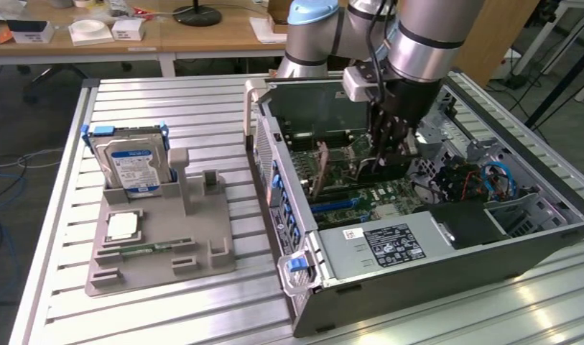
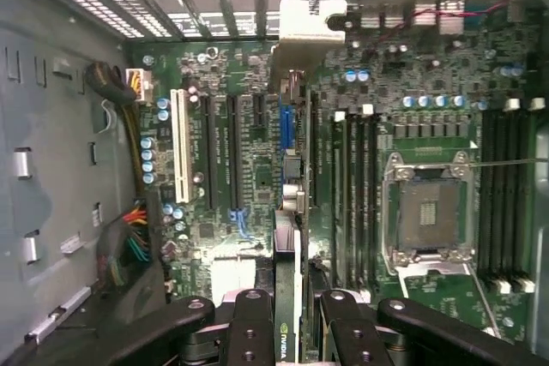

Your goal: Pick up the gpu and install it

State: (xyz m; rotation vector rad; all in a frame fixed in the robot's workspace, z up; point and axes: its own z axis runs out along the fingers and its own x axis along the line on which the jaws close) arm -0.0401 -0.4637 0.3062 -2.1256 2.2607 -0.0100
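- While the robot arm reaches down into the open grey computer tower case (image 1: 445,251) lying on its side, its black claw (image 1: 386,154) hangs inside the case above the green motherboard (image 1: 368,194).
- In the wrist view the claw (image 2: 292,319) is pinching the gpu (image 2: 286,297), a thin flat expansion card seen edge-on, with a black finger (image 2: 253,323) on either face.
- The card runs from the claw toward the slot brackets at the case's rear wall, its pale metal bracket strip (image 2: 310,21) at that far end.
- It stands upright over the motherboard's row of expansion slots, beside a blue slot (image 2: 286,126); whether it is seated I cannot tell.
- On the slatted metal surface (image 1: 177,316), to the exterior view's left of the case, sits a grey plastic parts holder (image 1: 162,251).
- A silver hard drive with blue rails (image 1: 128,162) stands upright in that holder, and a small narrow green memory stick (image 1: 143,250) lies flat near its front.
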